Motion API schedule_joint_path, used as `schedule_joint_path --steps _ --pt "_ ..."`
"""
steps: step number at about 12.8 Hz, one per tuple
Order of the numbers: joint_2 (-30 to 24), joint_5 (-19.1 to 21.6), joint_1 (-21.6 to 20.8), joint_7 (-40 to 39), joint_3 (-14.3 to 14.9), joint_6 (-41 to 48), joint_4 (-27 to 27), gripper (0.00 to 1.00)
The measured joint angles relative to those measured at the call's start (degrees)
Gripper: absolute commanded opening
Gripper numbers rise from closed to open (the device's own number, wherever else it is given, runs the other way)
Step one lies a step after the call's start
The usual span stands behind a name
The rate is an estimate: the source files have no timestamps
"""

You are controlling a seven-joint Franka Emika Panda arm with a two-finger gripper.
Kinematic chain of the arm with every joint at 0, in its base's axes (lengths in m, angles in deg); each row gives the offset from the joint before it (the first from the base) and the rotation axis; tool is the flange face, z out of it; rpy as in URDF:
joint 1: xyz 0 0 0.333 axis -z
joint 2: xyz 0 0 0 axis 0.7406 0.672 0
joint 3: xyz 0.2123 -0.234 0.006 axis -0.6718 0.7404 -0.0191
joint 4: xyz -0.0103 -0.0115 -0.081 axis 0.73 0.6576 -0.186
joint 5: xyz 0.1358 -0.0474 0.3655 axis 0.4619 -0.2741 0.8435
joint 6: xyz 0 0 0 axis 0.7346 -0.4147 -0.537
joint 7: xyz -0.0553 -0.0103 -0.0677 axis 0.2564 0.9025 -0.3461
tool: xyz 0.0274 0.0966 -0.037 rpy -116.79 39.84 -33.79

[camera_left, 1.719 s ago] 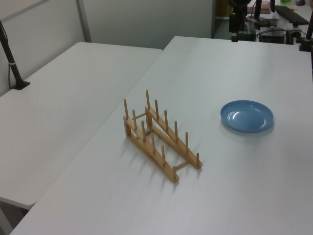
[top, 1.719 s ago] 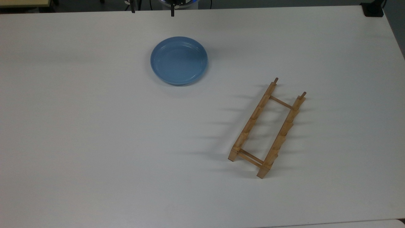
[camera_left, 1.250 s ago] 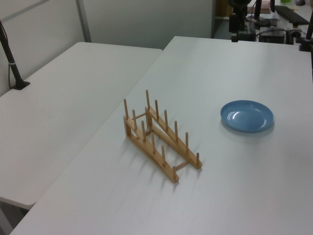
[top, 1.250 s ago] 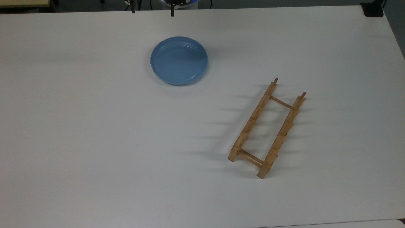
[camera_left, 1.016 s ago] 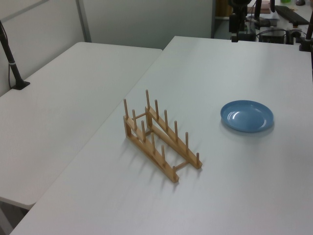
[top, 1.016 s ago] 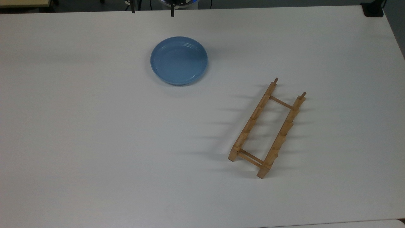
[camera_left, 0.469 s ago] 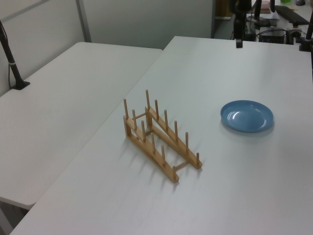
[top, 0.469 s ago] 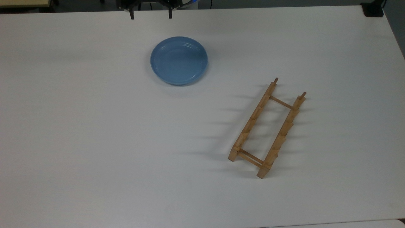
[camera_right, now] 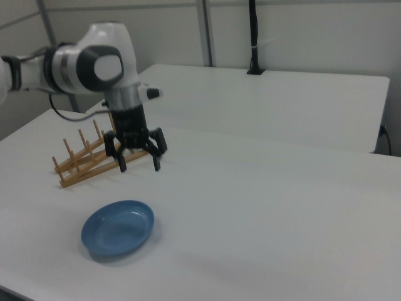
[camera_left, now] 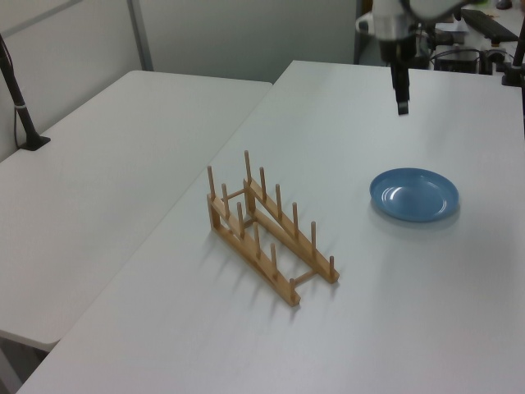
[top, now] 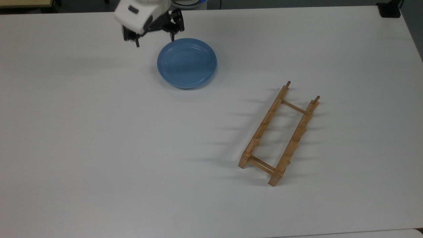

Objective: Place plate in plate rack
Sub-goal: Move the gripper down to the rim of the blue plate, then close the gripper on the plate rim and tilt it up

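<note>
one claw (top: 154, 37) spread, above plate (top: 187, 63)

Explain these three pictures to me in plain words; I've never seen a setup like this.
This is one moment seen by three cameras. The white jointed machine is a robot arm with a two-fingered claw at its end. The top view looks straight down on the table; the left view and right view look across it from opposite sides.

Two things lie on the white table: a blue plate, flat and right way up, and a wooden rack with upright pegs, standing apart from it and holding nothing.

The claw hangs in the air near the plate's rim with its fingers spread wide. It holds nothing and does not touch the plate. The job is to stand the plate in the rack; that has not yet begun.
</note>
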Motion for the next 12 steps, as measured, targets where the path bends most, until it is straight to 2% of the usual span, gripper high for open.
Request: schedule_joint_path --steps 1,3,6,8,10,12 --pt "1.4 -1.6 0.0 -1.3 0.0 -2.2 2.3 1.00" --pt "3.8 -4.1 0.0 -3.3 0.0 -4.3 4.7 0.91" --pt "8.1 -5.6 0.0 -5.5 0.0 -6.0 6.2 0.56" --pt "10.5 -5.7 0.0 -6.0 0.0 -7.5 6.2 0.40" --pt "12.2 -5.7 0.0 -6.3 -0.1 -8.8 6.1 0.26" --pt "13.3 -5.7 0.0 -6.3 -0.1 -8.9 6.1 0.23"
